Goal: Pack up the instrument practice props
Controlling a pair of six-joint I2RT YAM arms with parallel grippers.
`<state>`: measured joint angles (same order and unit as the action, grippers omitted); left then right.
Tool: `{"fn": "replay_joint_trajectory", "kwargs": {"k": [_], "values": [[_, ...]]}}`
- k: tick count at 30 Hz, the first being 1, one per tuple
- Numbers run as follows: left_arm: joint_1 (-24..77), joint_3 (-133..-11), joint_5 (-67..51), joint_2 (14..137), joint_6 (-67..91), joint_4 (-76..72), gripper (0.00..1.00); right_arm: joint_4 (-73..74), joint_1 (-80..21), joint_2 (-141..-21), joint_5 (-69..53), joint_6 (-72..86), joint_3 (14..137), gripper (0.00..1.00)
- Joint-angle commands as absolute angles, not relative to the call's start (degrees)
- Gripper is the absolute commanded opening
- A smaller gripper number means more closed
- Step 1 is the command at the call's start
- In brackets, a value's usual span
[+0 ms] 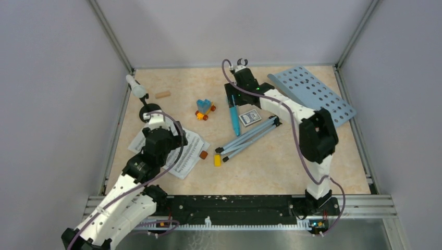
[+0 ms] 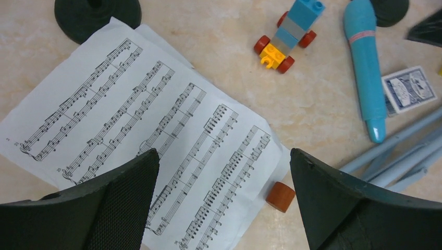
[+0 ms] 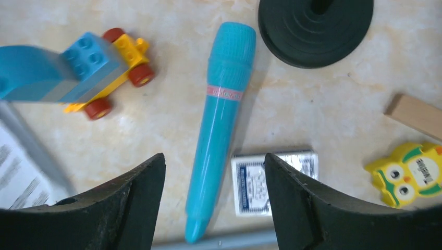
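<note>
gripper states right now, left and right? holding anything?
Left gripper: open, empty, above the sheet music.
Right gripper: open, empty; the blue microphone lies on the table, well below its jaws.

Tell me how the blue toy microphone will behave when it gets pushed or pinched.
The blue microphone is a round tube tapering toward its tail, lying flat on the table, so a sideways push would probably roll it in an arc. Its glossy plastic looks stiff but likely slippery; a pinch on the narrow tail might squirt it out.
</note>
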<state>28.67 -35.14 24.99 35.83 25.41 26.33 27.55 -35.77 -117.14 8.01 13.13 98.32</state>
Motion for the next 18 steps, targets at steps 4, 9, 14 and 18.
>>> {"fn": "replay_joint_trajectory", "kwargs": {"k": [4,9,14,18], "values": [[28.41,-31.11,38.76,42.96,26.31,6.50,0.99,11.56,-35.55,-93.71,-1.00,13.20,77.93,0.69],[24.70,-26.30,38.07,49.93,20.25,-15.83,0.99,6.55,-35.92,-82.02,-6.34,13.17,66.01,0.69],[18.49,-19.66,33.75,58.40,14.50,-39.62,0.99,-1.51,-36.44,-70.34,-11.36,14.14,55.34,0.68],[14.10,-20.16,33.37,66.66,12.57,-46.61,0.99,-5.14,-36.50,-63.46,-13.05,12.13,50.13,0.68]]}}
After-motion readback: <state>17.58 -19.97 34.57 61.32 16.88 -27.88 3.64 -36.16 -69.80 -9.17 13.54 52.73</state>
